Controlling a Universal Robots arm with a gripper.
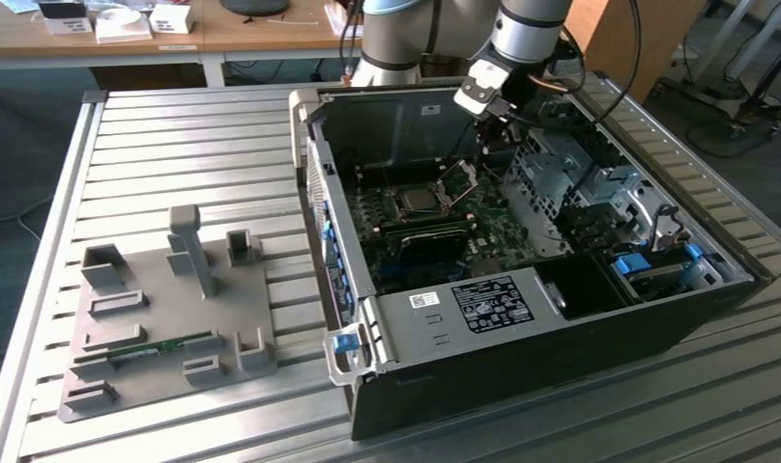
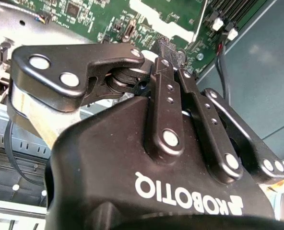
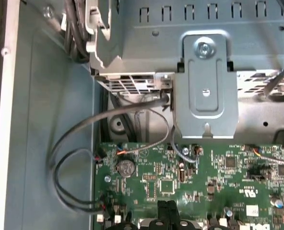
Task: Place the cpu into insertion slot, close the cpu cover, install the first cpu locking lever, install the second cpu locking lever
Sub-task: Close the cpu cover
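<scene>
I'm hovering my gripper (image 2: 173,50), clenched empty, near the raised cpu cover (image 1: 460,183) — light stiff metal, likely nudgeable at its edge

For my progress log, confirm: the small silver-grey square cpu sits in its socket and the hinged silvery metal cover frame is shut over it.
One thing is wrong. In the exterior view the hinged silvery metal cover frame stands tilted up, open, beside the socket. The small silver-grey square cpu does sit in its socket.
</scene>
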